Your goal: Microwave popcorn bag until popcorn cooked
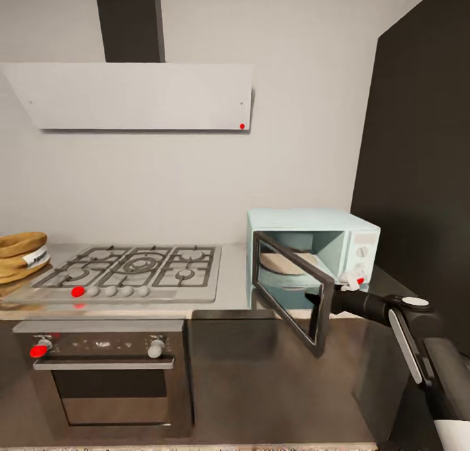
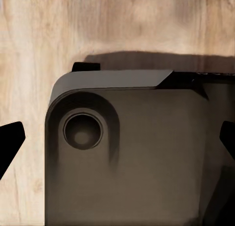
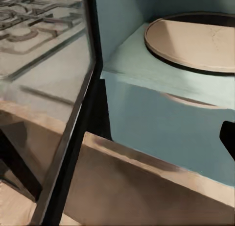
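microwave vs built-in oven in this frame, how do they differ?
The microwave is pale blue and sits on the countertop; the built-in oven is dark steel, set under the gas hob. The microwave's door hangs open sideways; the oven's is shut. Both have knobs and a glass door.

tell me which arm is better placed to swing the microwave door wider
Right. Its gripper is already at the free edge of the half-open door of the microwave. The left wrist view looks down at wood floor and dark robot bodywork.
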Robot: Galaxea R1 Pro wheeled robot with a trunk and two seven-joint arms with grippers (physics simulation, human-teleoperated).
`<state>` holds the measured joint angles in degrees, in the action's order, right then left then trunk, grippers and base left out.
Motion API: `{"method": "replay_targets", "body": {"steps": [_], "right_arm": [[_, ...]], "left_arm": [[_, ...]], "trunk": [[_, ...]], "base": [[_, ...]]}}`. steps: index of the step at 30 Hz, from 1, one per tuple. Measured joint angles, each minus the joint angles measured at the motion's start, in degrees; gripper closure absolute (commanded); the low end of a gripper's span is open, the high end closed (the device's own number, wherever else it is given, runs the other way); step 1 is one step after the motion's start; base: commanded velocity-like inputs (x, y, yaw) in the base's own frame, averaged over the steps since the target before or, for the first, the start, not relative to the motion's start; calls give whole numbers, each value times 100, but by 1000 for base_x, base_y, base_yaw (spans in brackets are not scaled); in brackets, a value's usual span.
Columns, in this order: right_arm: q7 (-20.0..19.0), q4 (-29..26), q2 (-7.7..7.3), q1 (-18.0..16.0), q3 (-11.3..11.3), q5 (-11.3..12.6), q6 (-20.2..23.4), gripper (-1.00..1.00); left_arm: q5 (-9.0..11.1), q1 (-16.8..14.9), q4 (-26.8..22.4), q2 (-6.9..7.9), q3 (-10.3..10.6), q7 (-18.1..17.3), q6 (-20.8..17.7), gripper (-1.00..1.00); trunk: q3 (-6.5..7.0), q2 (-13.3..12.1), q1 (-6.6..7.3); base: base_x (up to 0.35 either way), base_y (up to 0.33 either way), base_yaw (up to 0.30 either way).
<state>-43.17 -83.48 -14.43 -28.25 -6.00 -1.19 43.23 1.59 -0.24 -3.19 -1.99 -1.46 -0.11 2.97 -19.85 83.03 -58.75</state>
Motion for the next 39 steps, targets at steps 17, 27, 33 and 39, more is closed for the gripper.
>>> {"method": "replay_targets", "body": {"steps": [17, 27, 33, 39], "right_arm": [[229, 39, 8, 0, -11, -8, 3, -100], [618, 40, 15, -1, -19, -26, -11, -100], [806, 48, 5, 3, -357, -239, -62, -100], [1065, 43, 6, 0, -553, -279, -46, -100]], "left_arm": [[0, 0, 0, 7, 0, -2, -5, -100], [8, 1, -1, 7, 7, -5, -6, -100], [8, 1, -3, 7, 7, -5, -6, -100], [8, 1, -2, 7, 7, -5, -6, -100]], "trunk": [[0, 0, 0], [0, 0, 1], [-2, 0, 1], [0, 0, 1]], "base": [[-173, 184, 0], [-102, 230, 0], [-74, 239, 0], [-45, 127, 0]]}}
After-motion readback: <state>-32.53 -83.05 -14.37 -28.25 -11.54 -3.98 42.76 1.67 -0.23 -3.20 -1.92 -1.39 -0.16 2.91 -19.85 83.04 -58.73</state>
